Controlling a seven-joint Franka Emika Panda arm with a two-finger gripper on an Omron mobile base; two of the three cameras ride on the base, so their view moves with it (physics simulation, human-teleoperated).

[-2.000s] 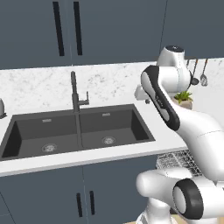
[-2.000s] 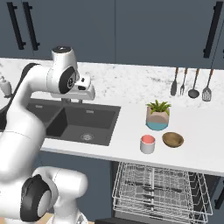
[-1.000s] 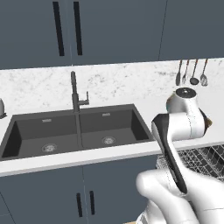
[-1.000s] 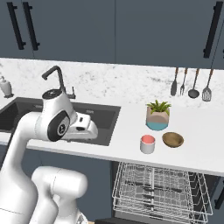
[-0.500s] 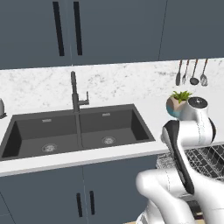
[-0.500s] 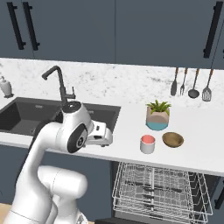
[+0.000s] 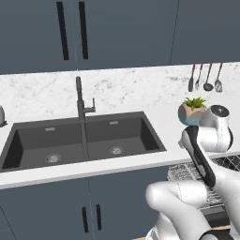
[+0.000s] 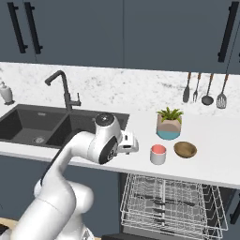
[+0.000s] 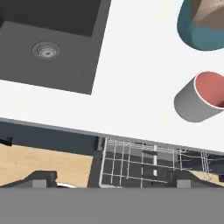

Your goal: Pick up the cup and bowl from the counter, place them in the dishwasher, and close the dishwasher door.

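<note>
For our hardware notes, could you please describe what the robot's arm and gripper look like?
The glossy white, rounded-link arm has dark grey joint bands and a round grey cap on one joint. Its small white boxy gripper carries short dark fingers. No cables are visible.

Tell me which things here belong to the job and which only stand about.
For the job:
cup
bowl
dishwasher rack
counter
tool, open

Only standing about:
potted plant
hanging utensils
sink
faucet
soap dispenser
</note>
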